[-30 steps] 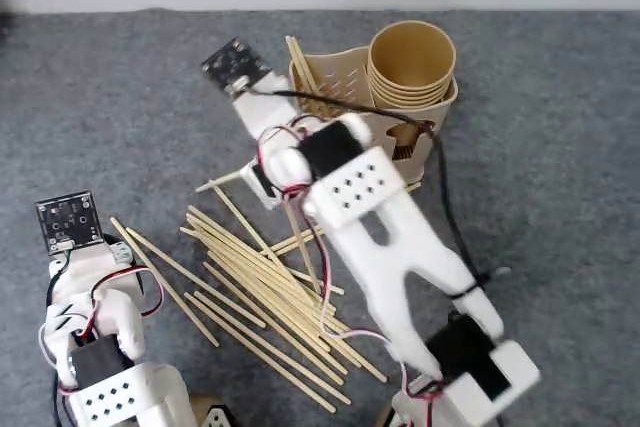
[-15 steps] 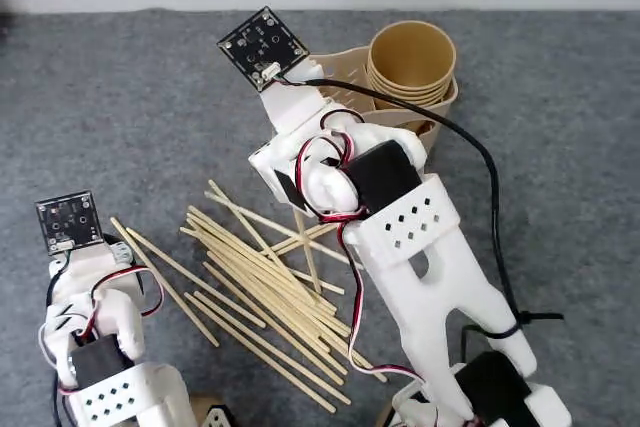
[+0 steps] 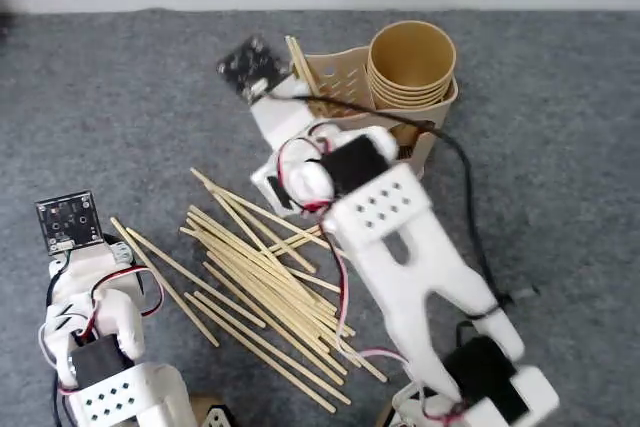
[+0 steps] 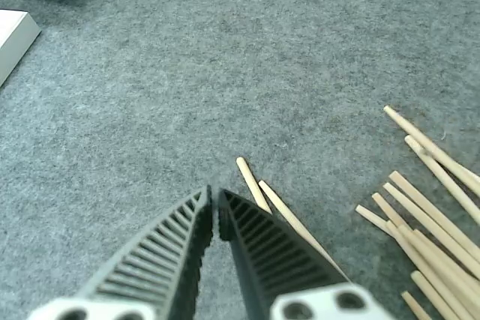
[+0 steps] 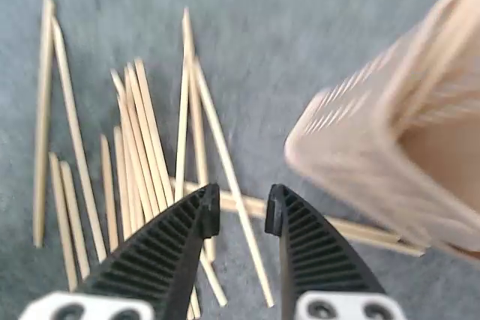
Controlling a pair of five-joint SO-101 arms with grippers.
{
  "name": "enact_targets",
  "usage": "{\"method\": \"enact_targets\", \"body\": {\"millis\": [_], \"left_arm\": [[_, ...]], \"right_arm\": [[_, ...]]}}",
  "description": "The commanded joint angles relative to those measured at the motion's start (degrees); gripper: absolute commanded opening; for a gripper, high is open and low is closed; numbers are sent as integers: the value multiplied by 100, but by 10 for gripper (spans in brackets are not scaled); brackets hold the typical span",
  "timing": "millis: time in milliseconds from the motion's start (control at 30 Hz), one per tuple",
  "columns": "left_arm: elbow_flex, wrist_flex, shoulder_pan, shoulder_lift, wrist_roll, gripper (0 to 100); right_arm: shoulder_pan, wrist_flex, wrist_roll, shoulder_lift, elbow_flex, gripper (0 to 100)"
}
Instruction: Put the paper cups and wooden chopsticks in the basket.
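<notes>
Right tool (image 5: 241,206) released beside the basket (image 3: 340,75), left tool (image 4: 216,201) clenched empty well apart from it, pale wooden chopsticks (image 3: 262,282) scattered between

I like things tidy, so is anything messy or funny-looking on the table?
Yes. Lots of chopsticks lie scattered and crisscrossed on the grey table beside the basket, though they belong in it. The cups look fine, neatly stacked inside the basket.
</notes>
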Motion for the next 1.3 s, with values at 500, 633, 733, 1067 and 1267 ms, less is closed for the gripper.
{"method": "enact_targets", "body": {"millis": [500,633,733,1067,1267], "left_arm": [[-163,-132,-18,-70,53,13],[-163,-141,-18,-70,53,13],[-163,-141,-18,-70,53,13],[-163,-141,-18,-70,53,13],[-163,-141,-18,-70,53,13]], "right_arm": [[-268,-1692,-18,2431,53,126],[-330,-1710,-9,2580,-9,127],[-409,-1719,-9,2703,-9,127],[-400,-1701,-9,3020,-132,121],[-365,-1710,0,3011,-167,39]]}}
